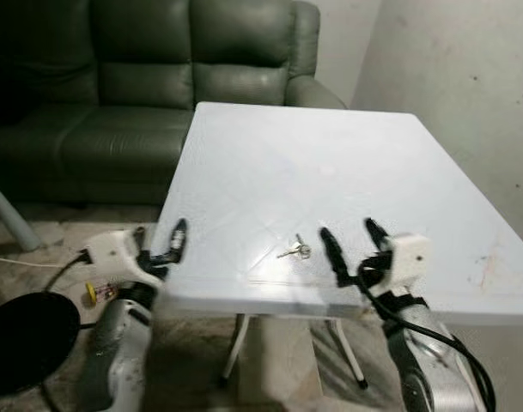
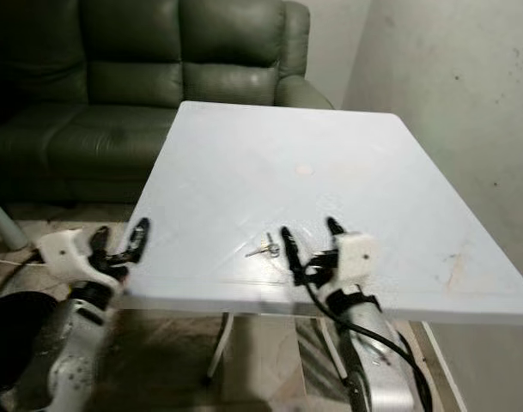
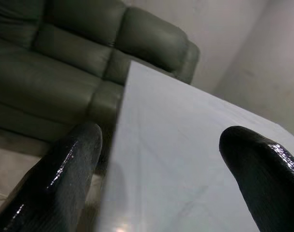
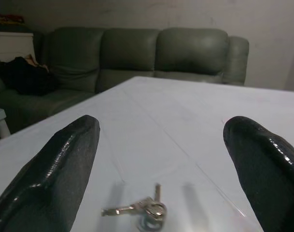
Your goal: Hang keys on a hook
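I am working the pickup step: the keys (image 1: 294,251) are lying flat on the white desk (image 1: 347,163) near its front edge, untouched. My right end effector (image 1: 354,244) is hovering released, fingers spread wide, just beside the keys and a little to their right. My left end effector (image 1: 161,244) is also sitting released at the desk's left front edge, well apart from them. No hook is in sight. Next, I judge, I am needing to slide the right fingers leftward to straddle the keys, lower and clench.
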`<state>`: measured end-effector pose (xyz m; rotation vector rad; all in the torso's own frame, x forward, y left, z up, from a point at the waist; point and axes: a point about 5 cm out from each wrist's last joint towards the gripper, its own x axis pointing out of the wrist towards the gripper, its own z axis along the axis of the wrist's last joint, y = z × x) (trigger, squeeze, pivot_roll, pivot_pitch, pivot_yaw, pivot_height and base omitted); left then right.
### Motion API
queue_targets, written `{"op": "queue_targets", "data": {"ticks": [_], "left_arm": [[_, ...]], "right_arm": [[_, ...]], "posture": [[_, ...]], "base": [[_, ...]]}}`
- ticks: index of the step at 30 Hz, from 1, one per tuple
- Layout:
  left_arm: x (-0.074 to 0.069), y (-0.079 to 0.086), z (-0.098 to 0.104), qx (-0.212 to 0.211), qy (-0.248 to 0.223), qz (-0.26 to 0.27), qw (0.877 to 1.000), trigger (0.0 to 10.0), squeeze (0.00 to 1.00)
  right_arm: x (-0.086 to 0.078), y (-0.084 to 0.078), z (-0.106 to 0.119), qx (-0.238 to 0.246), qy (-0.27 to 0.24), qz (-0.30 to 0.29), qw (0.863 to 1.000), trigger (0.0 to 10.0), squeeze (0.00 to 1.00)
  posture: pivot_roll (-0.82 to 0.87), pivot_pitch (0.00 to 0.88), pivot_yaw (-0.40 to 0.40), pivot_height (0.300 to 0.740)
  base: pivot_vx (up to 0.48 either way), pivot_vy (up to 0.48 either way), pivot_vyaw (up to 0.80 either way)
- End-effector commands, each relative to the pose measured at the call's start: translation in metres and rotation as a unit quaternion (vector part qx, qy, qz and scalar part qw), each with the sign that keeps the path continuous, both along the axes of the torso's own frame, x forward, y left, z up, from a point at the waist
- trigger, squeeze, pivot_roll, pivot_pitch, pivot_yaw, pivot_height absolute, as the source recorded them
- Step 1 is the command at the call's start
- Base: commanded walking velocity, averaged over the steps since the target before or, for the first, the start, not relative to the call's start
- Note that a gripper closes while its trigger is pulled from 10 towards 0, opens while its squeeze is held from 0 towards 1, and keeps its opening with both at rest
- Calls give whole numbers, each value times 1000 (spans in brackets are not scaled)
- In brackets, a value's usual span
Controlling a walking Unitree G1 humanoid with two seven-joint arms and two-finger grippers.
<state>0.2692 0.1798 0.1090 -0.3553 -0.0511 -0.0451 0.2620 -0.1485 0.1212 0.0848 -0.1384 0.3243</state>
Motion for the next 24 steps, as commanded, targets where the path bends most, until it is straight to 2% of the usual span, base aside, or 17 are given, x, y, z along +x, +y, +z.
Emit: {"op": "queue_targets", "data": {"ticks": [1,14,24], "left_arm": [[3,-10,-1,7,10,-6,1000,10000,0],[0,-11,-2,8,8,-9,1000,10000,0],[-13,-31,-6,30,7,-56,998,10000,0]], "right_arm": [[-1,-8,1,-5,1,-10,1000,10000,0],[-2,-8,0,-8,5,-9,1000,10000,0],[2,-9,-2,-45,19,14,999,10000,0]], "posture": [[-12,0,-43,732],[-12,0,-44,732],[-1,0,-51,732]], "base": [[0,0,0],[0,0,0],[0,0,0]]}}
